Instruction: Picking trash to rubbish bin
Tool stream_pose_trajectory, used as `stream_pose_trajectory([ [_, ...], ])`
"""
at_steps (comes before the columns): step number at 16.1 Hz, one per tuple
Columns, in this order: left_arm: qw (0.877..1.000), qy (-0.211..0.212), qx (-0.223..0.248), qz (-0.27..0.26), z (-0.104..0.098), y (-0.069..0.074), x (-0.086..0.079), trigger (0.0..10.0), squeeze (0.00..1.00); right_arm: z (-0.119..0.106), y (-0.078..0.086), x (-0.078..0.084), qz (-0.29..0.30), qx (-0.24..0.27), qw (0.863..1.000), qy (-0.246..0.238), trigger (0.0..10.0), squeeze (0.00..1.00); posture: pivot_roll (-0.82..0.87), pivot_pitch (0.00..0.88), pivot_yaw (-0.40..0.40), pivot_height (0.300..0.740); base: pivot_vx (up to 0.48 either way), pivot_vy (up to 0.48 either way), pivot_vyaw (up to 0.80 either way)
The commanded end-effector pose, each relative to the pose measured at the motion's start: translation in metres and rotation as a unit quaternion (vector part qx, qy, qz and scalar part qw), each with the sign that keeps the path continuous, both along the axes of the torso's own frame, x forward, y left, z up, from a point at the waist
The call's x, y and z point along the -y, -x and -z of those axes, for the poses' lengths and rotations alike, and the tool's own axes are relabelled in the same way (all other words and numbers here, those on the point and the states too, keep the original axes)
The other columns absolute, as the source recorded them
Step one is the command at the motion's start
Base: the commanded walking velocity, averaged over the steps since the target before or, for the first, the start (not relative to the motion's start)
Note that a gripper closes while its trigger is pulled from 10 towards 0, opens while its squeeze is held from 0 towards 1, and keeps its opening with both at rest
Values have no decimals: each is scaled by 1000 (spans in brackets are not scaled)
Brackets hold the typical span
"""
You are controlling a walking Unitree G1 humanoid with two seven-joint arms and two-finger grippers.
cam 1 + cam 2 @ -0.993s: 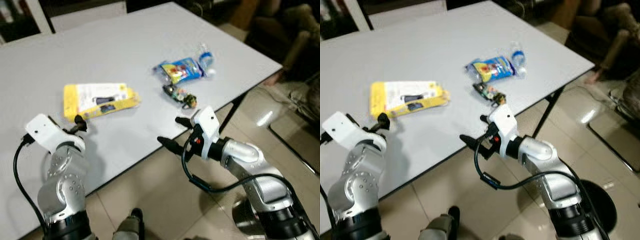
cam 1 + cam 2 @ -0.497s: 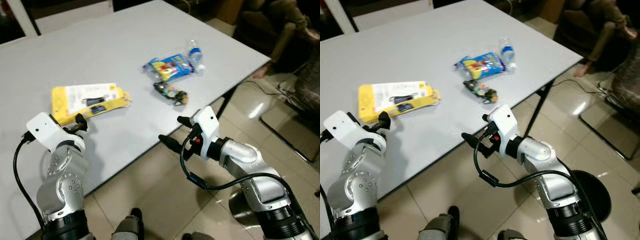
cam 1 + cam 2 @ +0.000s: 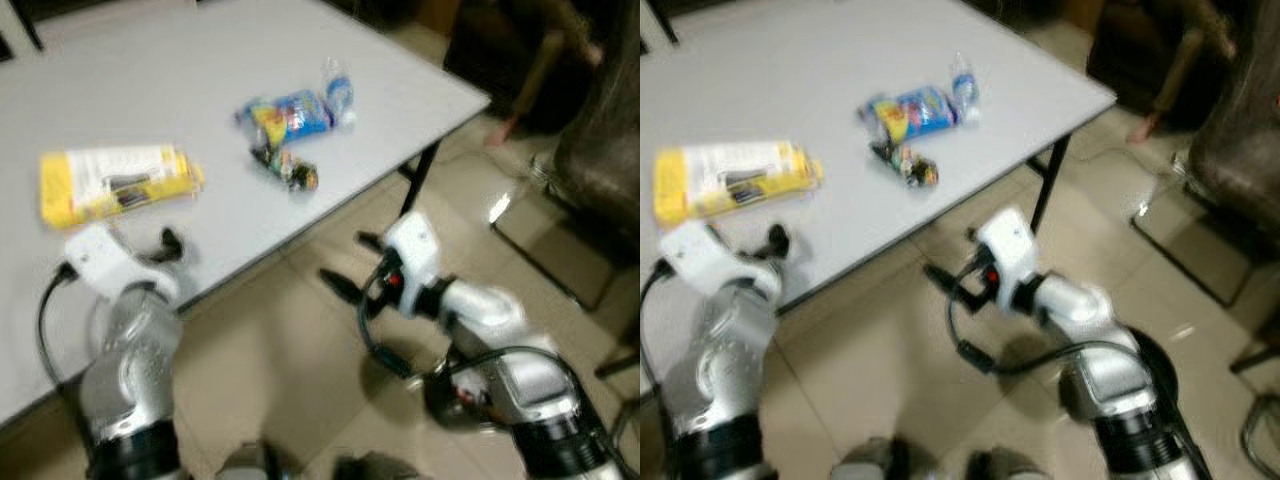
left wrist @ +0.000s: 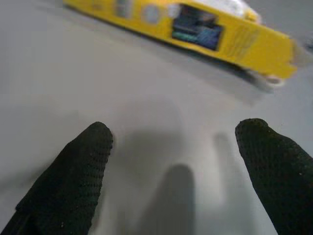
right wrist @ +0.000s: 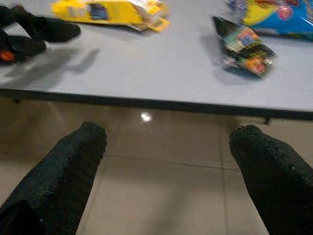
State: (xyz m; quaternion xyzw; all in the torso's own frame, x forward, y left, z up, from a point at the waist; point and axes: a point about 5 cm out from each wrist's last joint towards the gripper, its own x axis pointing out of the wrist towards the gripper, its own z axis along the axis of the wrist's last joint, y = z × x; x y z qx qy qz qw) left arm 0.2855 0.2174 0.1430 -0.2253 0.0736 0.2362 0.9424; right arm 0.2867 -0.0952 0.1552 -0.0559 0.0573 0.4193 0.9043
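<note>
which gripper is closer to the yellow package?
Left. The left gripper hovers over the table just short of the yellow package; the right gripper is off the table edge, over the floor.

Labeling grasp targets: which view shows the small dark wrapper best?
Right wrist view: the small dark wrapper is sharp and close, lying on the table near its edge. Both eye views show it small and blurred, beside the blue packet.

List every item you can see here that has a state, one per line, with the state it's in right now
left gripper: open, empty, over the table.
right gripper: open, empty, over the floor off the table's edge.
yellow package: lying flat on the table, untouched.
blue snack bag: lying on the table, crumpled.
plastic bottle: lying on its side beside the blue snack bag.
dark wrapper: crumpled, lying near the table's edge.
table: standing.
</note>
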Motion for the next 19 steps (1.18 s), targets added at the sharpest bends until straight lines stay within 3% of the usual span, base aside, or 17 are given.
stream_pose_trajectory([
  [1,1000,3,0,9,0,-1,5,10000,0,-2,0,5,7,8,1000,6,10000,0,-108,164,-5,740,0,-356,0],
  [5,1000,2,6,9,0,-1,5,10000,0,-1,1,4,7,14,1000,5,10000,0,-108,164,-1,740,0,0,136],
  [16,1000,8,-2,7,5,0,6,10000,0,3,1,5,17,14,1000,10,10000,0,-109,169,2,740,0,0,800],
  [19,1000,11,0,8,5,1,6,10000,0,2,-4,9,44,18,999,9,10000,0,-110,171,3,740,0,0,152],
])
